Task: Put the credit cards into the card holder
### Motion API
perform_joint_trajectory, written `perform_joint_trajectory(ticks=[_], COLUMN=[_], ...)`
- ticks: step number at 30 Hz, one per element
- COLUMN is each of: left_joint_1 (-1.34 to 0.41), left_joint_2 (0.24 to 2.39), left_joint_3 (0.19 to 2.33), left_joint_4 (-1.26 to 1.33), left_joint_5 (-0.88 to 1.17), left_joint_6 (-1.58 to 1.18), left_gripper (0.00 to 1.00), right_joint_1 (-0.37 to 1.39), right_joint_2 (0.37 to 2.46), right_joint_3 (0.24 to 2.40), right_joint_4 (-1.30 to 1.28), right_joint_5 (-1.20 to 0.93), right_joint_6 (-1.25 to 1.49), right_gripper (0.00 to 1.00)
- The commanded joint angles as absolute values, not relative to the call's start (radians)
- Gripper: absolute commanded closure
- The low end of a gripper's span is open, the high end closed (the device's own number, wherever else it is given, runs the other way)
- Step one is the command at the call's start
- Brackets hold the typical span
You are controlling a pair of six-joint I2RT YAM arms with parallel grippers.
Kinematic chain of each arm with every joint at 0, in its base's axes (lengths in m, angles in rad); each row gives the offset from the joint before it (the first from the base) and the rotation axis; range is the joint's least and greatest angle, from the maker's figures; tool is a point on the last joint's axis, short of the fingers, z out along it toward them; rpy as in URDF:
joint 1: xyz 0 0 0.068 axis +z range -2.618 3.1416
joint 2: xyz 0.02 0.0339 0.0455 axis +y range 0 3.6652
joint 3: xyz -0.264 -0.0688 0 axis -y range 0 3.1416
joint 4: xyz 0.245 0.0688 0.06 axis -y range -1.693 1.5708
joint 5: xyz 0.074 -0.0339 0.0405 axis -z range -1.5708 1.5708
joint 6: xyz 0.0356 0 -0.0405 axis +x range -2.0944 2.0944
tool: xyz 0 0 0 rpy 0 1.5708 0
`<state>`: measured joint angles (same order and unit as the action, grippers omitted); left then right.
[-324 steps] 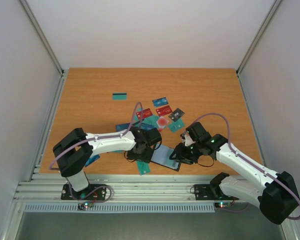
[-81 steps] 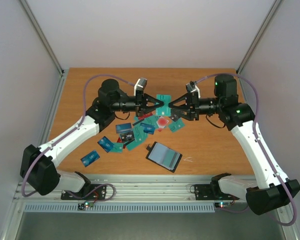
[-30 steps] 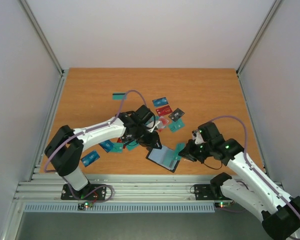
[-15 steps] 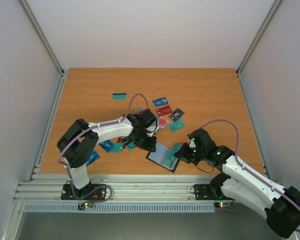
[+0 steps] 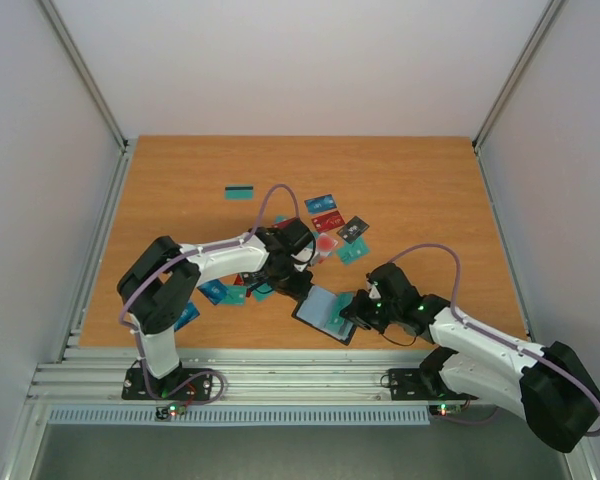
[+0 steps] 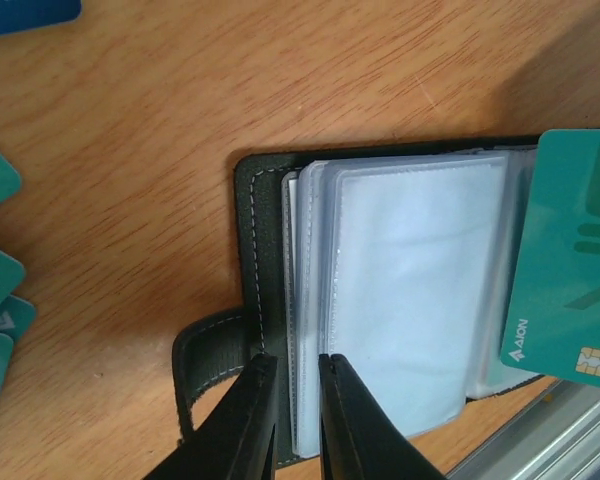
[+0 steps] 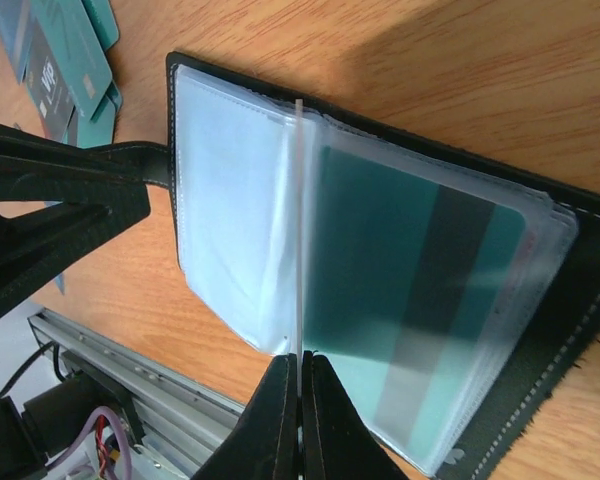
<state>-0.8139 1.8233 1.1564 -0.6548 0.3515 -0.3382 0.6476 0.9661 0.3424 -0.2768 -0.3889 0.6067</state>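
Observation:
The black card holder (image 5: 320,312) lies open near the table's front edge, its clear sleeves (image 6: 410,300) fanned out. My left gripper (image 6: 292,375) has its jaws narrowed onto the holder's left cover edge and the first sleeves beside the strap (image 6: 205,350). My right gripper (image 7: 300,365) is shut on a teal credit card (image 6: 570,260), seen edge-on (image 7: 298,250) and standing upright over the middle of the holder (image 7: 570,330). Another teal card with a dark stripe (image 7: 420,300) sits inside a right-hand sleeve. In the top view the right gripper (image 5: 352,308) is at the holder's right side and the left gripper (image 5: 298,284) at its upper left.
Loose cards lie behind and left of the holder: a teal one (image 5: 240,191), blue (image 5: 320,203), red (image 5: 328,221), dark grey (image 5: 353,230), and blue ones (image 5: 180,316) at the left. The metal rail (image 5: 280,375) runs just in front of the holder.
The right gripper has carried the teal card left, from beside the holder to over its sleeves. The left jaws have narrowed onto the holder's left edge.

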Motion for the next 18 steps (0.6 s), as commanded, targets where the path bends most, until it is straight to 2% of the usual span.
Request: perform_joint_trajectory(ticks=[1,18], left_joint_1=[-0.818,-0.816], left_joint_2=[1.854,1.847], left_joint_3=[1.152,1.102], left_joint_4=[-0.636,-0.637], left_joint_5=[0.33,0.309], left_joint_6=[-0.304,-0.32], left_gripper=[0.86,0.88], right_joint_1=[0.661,0.664], right_joint_2=[1.001,1.147], right_joint_3=[0.33,0.31], right_joint_4=[-0.159,0.011], right_joint_5=[-0.402,-0.457], right_joint_6=[0.63,0.646], right_gripper=[0.99,0.99])
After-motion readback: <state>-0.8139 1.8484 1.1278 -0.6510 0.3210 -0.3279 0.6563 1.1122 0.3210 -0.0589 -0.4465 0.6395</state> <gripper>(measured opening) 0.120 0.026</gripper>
